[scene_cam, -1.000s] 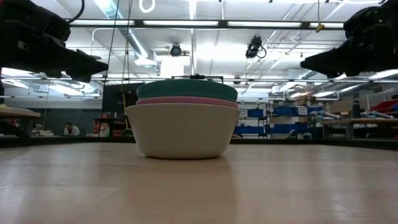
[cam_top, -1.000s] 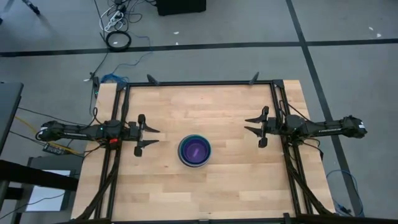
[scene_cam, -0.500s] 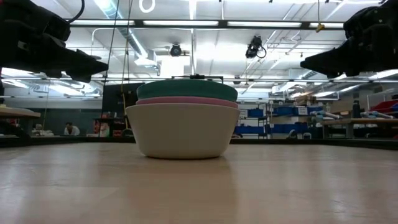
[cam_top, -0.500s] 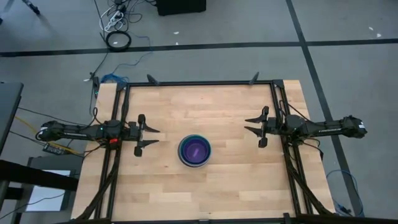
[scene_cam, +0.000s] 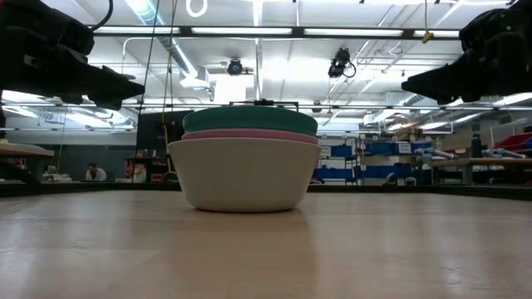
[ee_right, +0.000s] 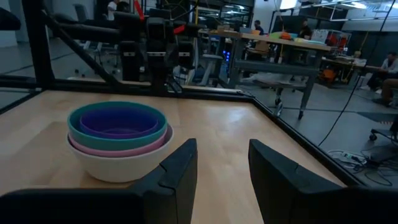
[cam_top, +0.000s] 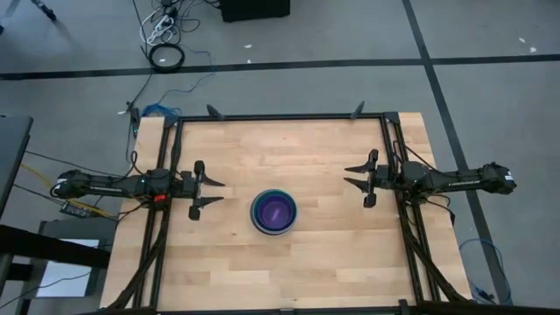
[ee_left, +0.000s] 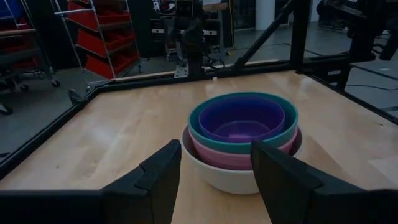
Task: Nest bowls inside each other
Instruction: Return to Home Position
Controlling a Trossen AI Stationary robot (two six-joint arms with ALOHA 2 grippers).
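The bowls (cam_top: 275, 212) stand as one nested stack on the wooden table, a little nearer the front edge than the middle. A grey-white bowl (ee_left: 239, 177) is outermost and rests on its base; a pink one (ee_left: 233, 156), a teal one (ee_left: 245, 99) and a purple one (ee_left: 241, 121) sit inside it. My left gripper (cam_top: 213, 192) hovers open at the table's left, pointing level at the stack and well short of it. My right gripper (cam_top: 354, 176) hovers open at the table's right, also level and clear of the stack.
A black metal frame (cam_top: 280, 116) runs along the table's far, left and right edges. Bare wood lies all around the stack. Beyond the table are cables on the floor (cam_top: 166, 56) and, in the wrist views, shelves and workbenches.
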